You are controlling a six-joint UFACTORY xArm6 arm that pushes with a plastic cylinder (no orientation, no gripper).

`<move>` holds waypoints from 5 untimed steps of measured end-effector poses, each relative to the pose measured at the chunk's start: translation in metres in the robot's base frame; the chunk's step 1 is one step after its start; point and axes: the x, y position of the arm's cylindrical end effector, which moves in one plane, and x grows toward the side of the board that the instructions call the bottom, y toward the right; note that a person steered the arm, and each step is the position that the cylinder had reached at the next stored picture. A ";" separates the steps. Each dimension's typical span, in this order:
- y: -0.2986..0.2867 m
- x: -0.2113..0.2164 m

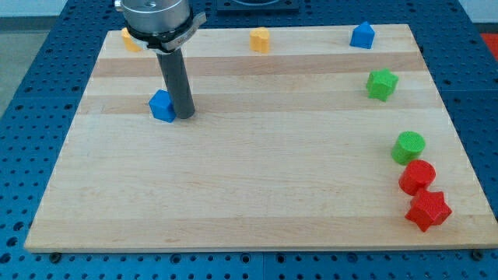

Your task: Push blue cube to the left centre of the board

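Note:
A blue cube (162,106) sits on the wooden board (249,187) in its left part, a little above mid-height. My tip (184,116) rests on the board right against the cube's right side. The dark rod rises from there to the arm's head at the view's top left. A second blue block (362,36), with a pointed top, stands near the board's top edge at the right.
An orange block (260,39) sits at the top centre. Another orange block (129,39) is partly hidden behind the arm at the top left. A green star-like block (381,84), a green cylinder (408,147), a red cylinder (417,176) and a red star-like block (428,210) line the right side.

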 end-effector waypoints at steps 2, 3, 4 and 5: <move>-0.019 -0.017; -0.051 -0.017; -0.078 -0.017; -0.079 -0.017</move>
